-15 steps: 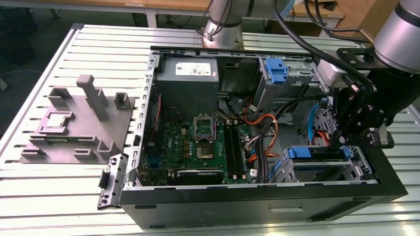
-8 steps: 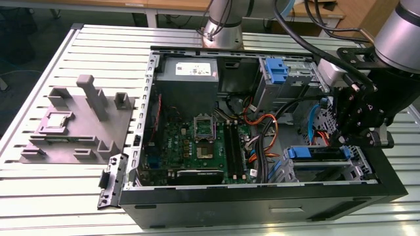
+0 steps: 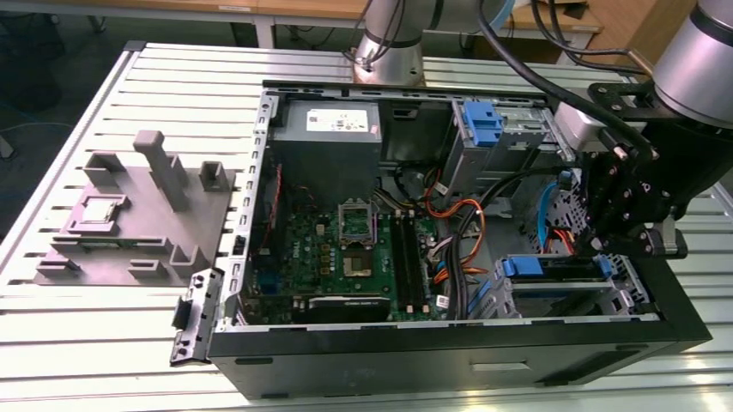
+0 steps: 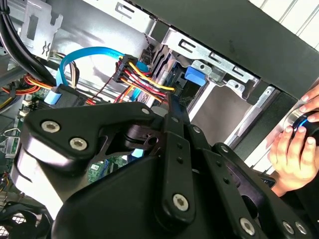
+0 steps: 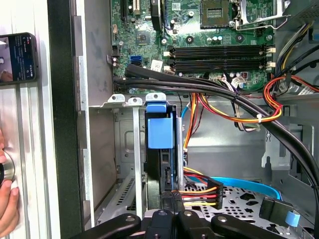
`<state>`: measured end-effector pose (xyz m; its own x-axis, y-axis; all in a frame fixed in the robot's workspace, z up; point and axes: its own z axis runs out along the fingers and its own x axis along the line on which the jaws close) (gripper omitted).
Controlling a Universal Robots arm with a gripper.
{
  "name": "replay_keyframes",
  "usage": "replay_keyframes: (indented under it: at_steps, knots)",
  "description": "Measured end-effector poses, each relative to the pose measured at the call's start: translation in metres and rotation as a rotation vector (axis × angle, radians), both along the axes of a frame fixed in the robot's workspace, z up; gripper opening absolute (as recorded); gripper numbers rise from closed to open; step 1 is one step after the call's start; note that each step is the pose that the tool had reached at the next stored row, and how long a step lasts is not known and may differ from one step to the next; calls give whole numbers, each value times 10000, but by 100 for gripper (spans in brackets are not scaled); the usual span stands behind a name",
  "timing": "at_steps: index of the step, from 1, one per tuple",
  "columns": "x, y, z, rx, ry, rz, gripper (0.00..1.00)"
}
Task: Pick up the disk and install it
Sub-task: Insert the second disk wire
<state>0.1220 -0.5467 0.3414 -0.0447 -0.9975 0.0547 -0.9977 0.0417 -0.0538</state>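
Gripper [image 5: 167, 219] fingers are shut just above the near edge of the disk [image 5: 160, 164], which stands on edge in the silver drive bay [image 5: 127, 149] of an open tower computer case [image 3: 458, 343]. In the first wrist view the drive runs straight away from the jaws, its long axis pointing toward the motherboard [image 5: 199, 30], and the blue carrier tab [image 5: 160, 127] caps its far end. The jaws stand narrow, closed and empty; the disk lies directly ahead of the fingertips and already sits between the bay's metal rails.

Just beside the disk, a black connector [image 5: 209, 194] with red, yellow and black wires hangs near its lower end, and a light-blue data cable [image 5: 249, 181] curves over a perforated plate. In the second wrist view the black linkage of the gripper [image 4: 169, 124] reaches toward the same blue tab [image 4: 193, 77], with a person's hand [image 4: 294, 149] at the case's outer edge.

In the exterior view the arm hangs over the case's right side, above the blue-fronted bay [image 3: 561, 270]. Farther back stand an upright blue bracket [image 3: 486, 124] and the grey power supply [image 3: 326, 137]; its white label is too small to read. A grey plastic fixture [image 3: 137, 215] rests on the slatted table [image 3: 115, 343] at the exterior view's left.
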Motion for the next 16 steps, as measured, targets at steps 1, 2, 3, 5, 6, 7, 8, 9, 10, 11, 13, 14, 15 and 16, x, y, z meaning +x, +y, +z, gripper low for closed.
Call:
replay_keyframes:
  at_steps: [1, 2, 3, 5, 6, 7, 8, 9, 10, 11, 13, 14, 15, 16]
  knots:
    - [-3, 0, 1, -2, 0, -1, 10]
    - [-13, 1, 2, -3, 1, 1, 10]
    - [-28, 1, 1, -3, 0, 2, 10]
    - [-38, 0, 1, 3, 0, 1, 10]
    - [-38, 0, 6, 8, 0, 1, 10]
    - [-39, 0, 15, 12, 0, 1, 10]
    - [-40, 0, 31, 19, 0, 0, 10]
    - [-41, 0, 53, 24, 0, 0, 10]
    - [-42, 0, 80, 28, 1, 0, 10]
    - [-43, 0, 110, 35, 2, 0, 10]
    - [-44, 0, 162, 47, 5, 0, 10]
    - [-45, 0, 189, 52, 6, 1, 10]
    - [-45, 0, 212, 56, 7, 0, 10]
    - [-46, 0, 226, 58, 8, 0, 10]
